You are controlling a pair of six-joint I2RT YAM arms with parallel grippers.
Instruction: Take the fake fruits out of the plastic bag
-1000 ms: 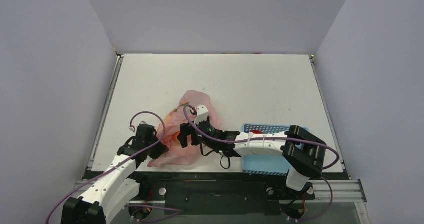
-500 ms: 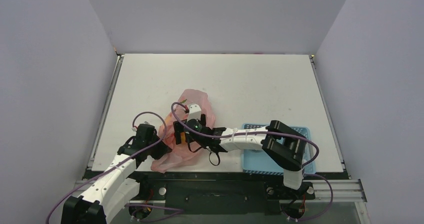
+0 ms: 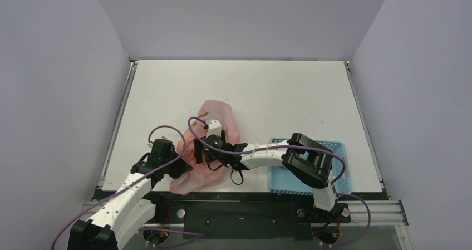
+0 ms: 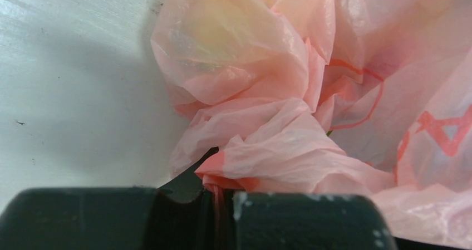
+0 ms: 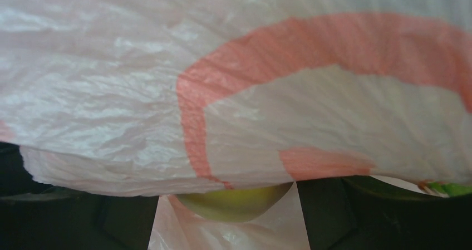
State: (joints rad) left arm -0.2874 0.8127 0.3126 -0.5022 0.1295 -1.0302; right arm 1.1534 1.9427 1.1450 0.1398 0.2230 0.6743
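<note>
1. Location of the work: the plastic bag [image 3: 216, 112] lies crumpled on the bench [image 3: 278, 88], near its front edge and left of centre. A blue basket [image 3: 335, 148] stands to its right, partly covered by the right arm.

2. Left fingers [image 4: 183, 219]: shut tight on a bunched fold of the bag's film at the bag's near-left edge. Only film is held, no fruit. In my judgement this is an anchoring hold that steadies the bag.

3. Right fingers [image 5: 345, 222]: pushed in at the bag, with pink film draped across the wrist view. They stand well apart. A yellow fruit [image 5: 234, 204] sits in the gap between them, under the film. They have just closed on it, so I record them as most likely having it in hold.

4. Contents: a yellowish bulge [image 4: 234, 33] shows through the film in the left wrist view, which suggests fruit inside the bag. The number of fruits inside cannot be told, because the film hides them.

5. Work completed: no fruit can be made out loose on the bench or in the visible part of the basket. The right arm hides the rest of the basket, so fruit already removed cannot be ruled out.

6. Work outstanding, as judged:
   - Draw the yellow fruit clear of the film.
   - Do the same for whatever else the bag holds.
   - The task is plainly unfinished.
</note>
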